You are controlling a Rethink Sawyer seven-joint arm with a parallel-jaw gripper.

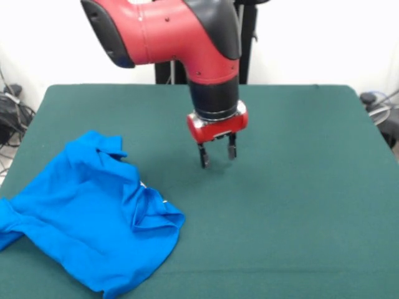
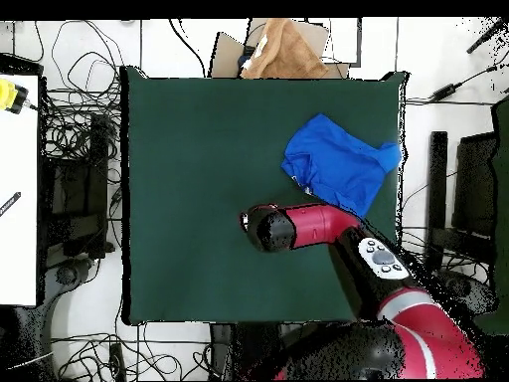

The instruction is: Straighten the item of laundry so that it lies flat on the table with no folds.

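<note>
The bright blue T-shirt (image 1: 93, 212) lies crumpled with folds at the table's near left in the front view; a sliver of white print shows at a fold. In the overhead view the shirt (image 2: 338, 159) sits near the table's right edge, towards the top. The dark green table (image 1: 293, 187) is far wider than the shirt. My gripper (image 1: 217, 157) hangs open and empty just above the table's middle, to the right of the shirt and apart from it. In the overhead view the arm (image 2: 298, 227) hides the gripper.
Cables and dark equipment (image 2: 75, 189) lie on the floor around the table. A brown cardboard box (image 2: 283, 50) stands beyond the table's top edge in the overhead view. A white desk (image 2: 18, 199) is at the left.
</note>
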